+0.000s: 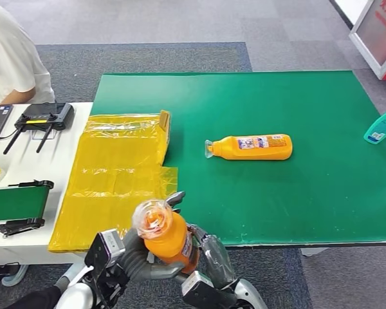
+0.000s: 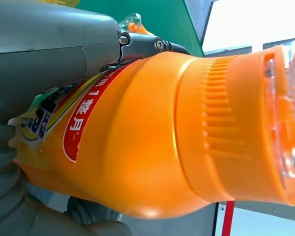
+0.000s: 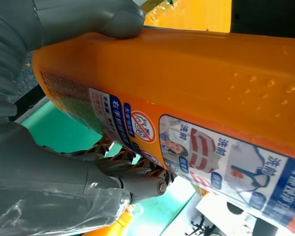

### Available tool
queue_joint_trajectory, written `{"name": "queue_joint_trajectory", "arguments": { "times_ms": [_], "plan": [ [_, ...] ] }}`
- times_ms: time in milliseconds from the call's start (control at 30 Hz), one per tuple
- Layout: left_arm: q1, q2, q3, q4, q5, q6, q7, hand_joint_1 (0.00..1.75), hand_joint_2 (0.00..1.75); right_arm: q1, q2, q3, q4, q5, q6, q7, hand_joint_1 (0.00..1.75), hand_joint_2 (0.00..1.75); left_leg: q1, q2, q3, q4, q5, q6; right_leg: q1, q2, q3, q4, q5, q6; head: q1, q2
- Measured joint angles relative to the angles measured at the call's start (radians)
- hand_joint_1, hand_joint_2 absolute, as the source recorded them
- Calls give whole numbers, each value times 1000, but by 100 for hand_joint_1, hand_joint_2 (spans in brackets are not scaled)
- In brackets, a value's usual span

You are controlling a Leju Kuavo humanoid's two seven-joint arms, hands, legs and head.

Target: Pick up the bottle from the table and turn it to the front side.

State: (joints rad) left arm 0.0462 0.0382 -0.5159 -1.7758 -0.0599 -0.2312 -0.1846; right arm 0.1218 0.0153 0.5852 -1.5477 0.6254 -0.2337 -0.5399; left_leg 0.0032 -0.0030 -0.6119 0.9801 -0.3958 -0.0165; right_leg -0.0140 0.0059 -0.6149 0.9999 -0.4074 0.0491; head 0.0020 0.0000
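Note:
An orange bottle (image 1: pixel 168 235) with a clear cap is lifted off the table, just past the front edge of the green table (image 1: pixel 302 206), cap tilted up toward the camera. My left hand (image 1: pixel 132 256) grips its body from the left. My right hand (image 1: pixel 211 254) holds it from the right. In the left wrist view the bottle (image 2: pixel 157 137) shows a red and yellow label, with the left hand (image 2: pixel 42 49) wrapped over it. In the right wrist view the bottle (image 3: pixel 213 78) shows a blue and white printed label, the right hand (image 3: pixel 53 182) clasping it with the thumb across.
A second orange bottle (image 1: pixel 251 147) lies on its side mid-table. A yellow plastic bag (image 1: pixel 113 170) covers the table's left end. A teal bottle (image 1: pixel 381 125) lies at the right edge. A person in white (image 1: pixel 11 61) sits far left by a black controller (image 1: pixel 43 118).

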Motion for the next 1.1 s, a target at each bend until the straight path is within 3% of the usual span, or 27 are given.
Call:
{"name": "queue_joint_trajectory", "arguments": {
  "times_ms": [133, 867, 1000, 1100],
  "plan": [
    [-4, 6, -4, 0, -1, -1, -2, 175, 175, 0, 0, 0, 6, -2, 2, 3, 175, 175, 0, 0, 0, 0, 0, 0, 0, 0, 0, 0, 0, 0, 0, 0],
    [-7, 11, -8, 0, -19, 22, 4, 175, 175, 10, -9, -2, -25, 6, 9, 22, 175, 175, 0, 0, 0, 0, 0, 0, 0, 0, 0, 0, 0, 0, 0, 0],
    [15, -22, 9, -8, -170, 111, 16, 175, 175, 23, -3, -18, -38, -21, 33, 35, 4, 175, 0, 0, 0, 0, 0, 0, 0, 0, 0, 0, 0, 0, 0, 0],
    [44, -77, 66, -34, -302, 182, 30, 175, 175, 46, 16, -48, -55, -70, 65, 56, 0, 175, 0, 0, 0, 0, 0, 0, 0, 0, 1, 0, 0, 0, 0, 0]
  ]
}}
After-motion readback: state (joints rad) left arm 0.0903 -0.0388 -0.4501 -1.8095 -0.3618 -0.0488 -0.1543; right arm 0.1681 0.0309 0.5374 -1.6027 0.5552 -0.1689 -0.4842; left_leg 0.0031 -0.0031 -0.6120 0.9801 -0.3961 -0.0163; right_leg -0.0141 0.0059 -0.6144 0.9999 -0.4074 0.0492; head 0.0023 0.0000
